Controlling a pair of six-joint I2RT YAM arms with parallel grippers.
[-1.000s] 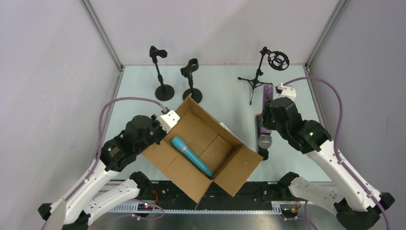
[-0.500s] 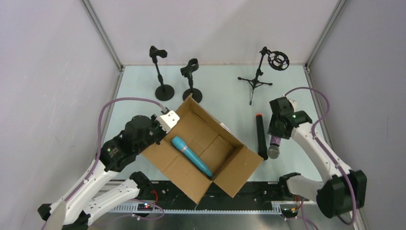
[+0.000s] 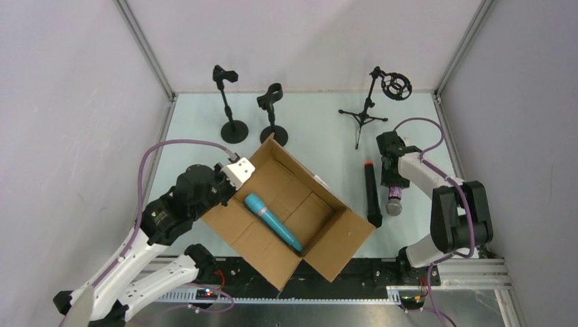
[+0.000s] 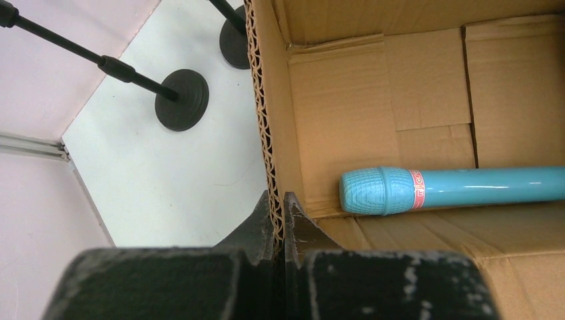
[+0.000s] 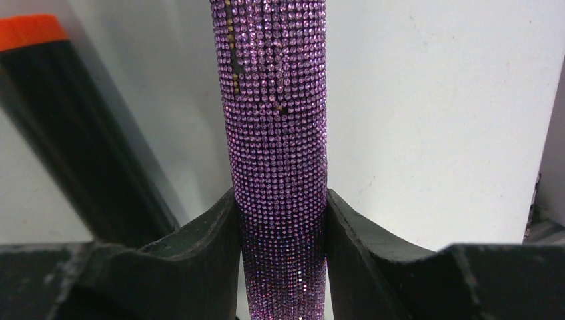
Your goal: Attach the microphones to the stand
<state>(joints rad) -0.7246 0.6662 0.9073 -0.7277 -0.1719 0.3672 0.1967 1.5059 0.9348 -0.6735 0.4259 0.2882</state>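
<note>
My right gripper (image 3: 391, 172) (image 5: 280, 195) is shut on the purple glitter microphone (image 3: 393, 191) (image 5: 276, 120), gripping its body, with the silver mesh head (image 3: 394, 207) pointing toward the near edge. Just left of it the black microphone (image 3: 372, 194) (image 5: 73, 133) lies on the table, its orange end pointing away. The light blue microphone (image 3: 272, 222) (image 4: 453, 189) lies inside the cardboard box (image 3: 327, 245). My left gripper (image 3: 230, 178) (image 4: 278, 200) is shut on the box's corrugated left wall (image 4: 266, 133). At the back stand two round-base clip stands (image 3: 228, 102) (image 3: 272, 112) and a tripod stand (image 3: 371, 102).
The open box fills the near middle, its flaps spread toward both arms. The round stand bases (image 4: 181, 100) (image 4: 233, 40) sit just beyond the box's far corner. Metal frame posts and white walls close in the left, right and back sides.
The right arm has folded back toward the right side, carrying the purple microphone a little right, away from the black one. The left arm and the box have not moved.
</note>
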